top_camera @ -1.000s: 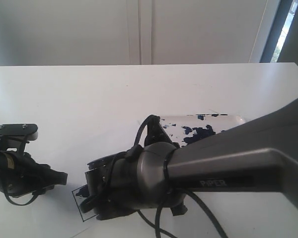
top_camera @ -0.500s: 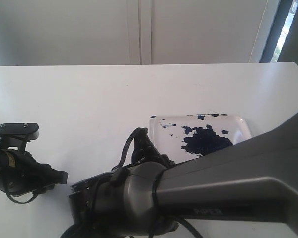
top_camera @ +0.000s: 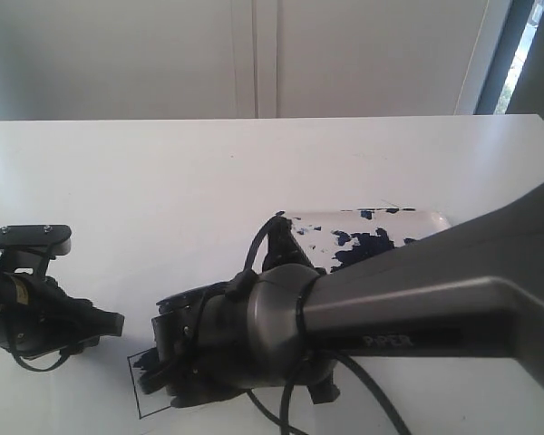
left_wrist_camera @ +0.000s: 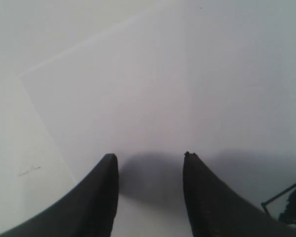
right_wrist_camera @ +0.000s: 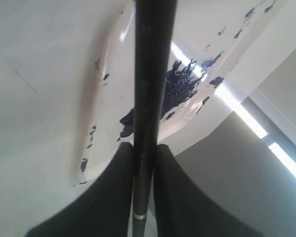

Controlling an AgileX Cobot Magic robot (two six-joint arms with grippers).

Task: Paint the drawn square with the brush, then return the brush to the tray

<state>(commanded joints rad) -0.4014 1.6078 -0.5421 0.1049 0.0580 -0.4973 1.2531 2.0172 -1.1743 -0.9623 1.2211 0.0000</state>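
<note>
Right arm (top_camera: 390, 308) has swung back since half a second ago: it now covers more of the tray (top_camera: 417, 220) and uncovers a corner of the drawn square (top_camera: 138, 390). Left arm unchanged.

Exterior view: tray sits on the white surface (top_camera: 163, 181), its near side hidden by the arm. Drawn square lies left of the tray and nearer the camera, well apart from it, mostly under the right wrist, with a dark daub showing inside its outline. Left end effector (top_camera: 104, 324) hangs further left of the tray than the square. Brush can't be picked out here.

Left wrist view: left end effector spread, nothing between its fingers (left_wrist_camera: 101, 197), above the paper sheet (left_wrist_camera: 163, 98). One corner of the drawn square with dark paint shows at the frame edge.

Right wrist view: right end effector (right_wrist_camera: 144, 145) pinches the brush (right_wrist_camera: 152, 74) by its black handle, pale ring (right_wrist_camera: 139, 216) just behind the fingers. Tray lies beyond, and the handle crosses in front of its paint blotch (right_wrist_camera: 180, 89). Brush tip out of frame.
</note>
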